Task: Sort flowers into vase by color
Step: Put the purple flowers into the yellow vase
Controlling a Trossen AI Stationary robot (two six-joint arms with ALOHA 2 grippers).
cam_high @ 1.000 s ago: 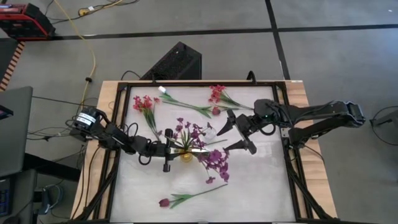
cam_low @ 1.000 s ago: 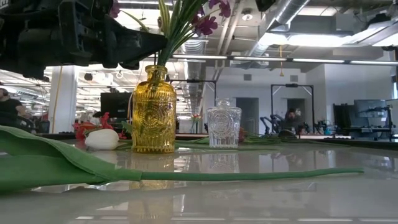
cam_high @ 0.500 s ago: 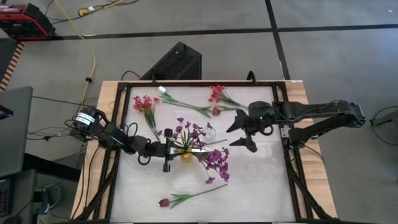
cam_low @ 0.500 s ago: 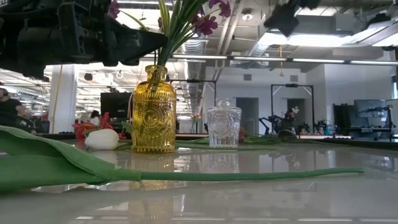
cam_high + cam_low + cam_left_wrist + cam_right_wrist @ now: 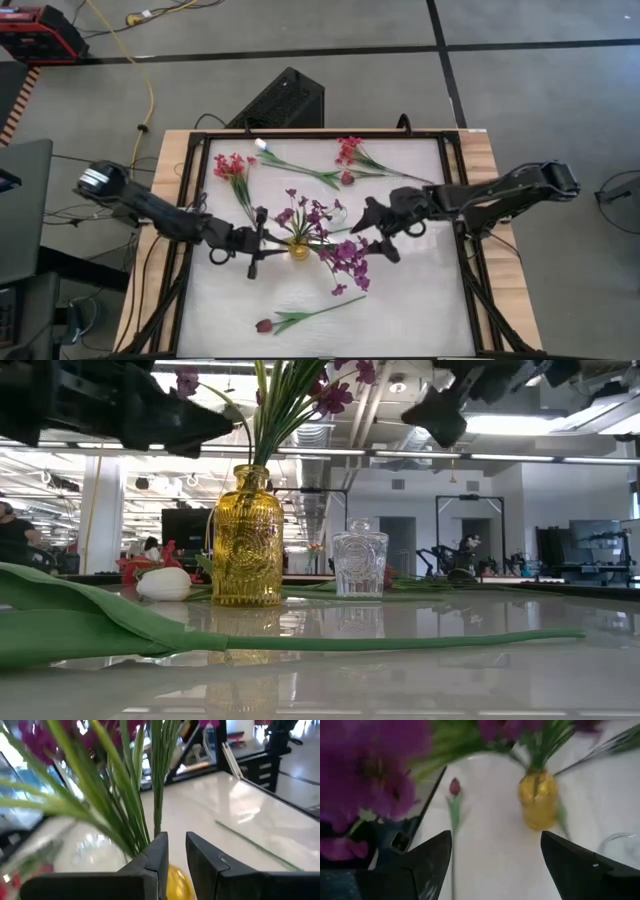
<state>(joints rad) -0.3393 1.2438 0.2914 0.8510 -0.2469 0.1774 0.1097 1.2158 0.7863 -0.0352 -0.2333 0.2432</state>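
Note:
Several purple-magenta sprigs stand with their stems in the yellow glass vase, blooms spreading wide above it. My left gripper hovers just left of the vase at stem height; in the left wrist view only a narrow gap separates its fingers, with the stems just beyond it. My right gripper is wide open above the table, right of the vase, with purple blooms close by. A dark-red bud lies on its side near the near edge.
A clear glass vase stands empty just behind the yellow one. Two red-pink sprigs, a white bud and a small dark-red bud lie toward the far edge. The black frame borders the table.
My right gripper has come straight down, closing in on the purple blooms and the yellow vase; it stays wide open. My left gripper has drawn back a little toward the left edge, away from the vase.

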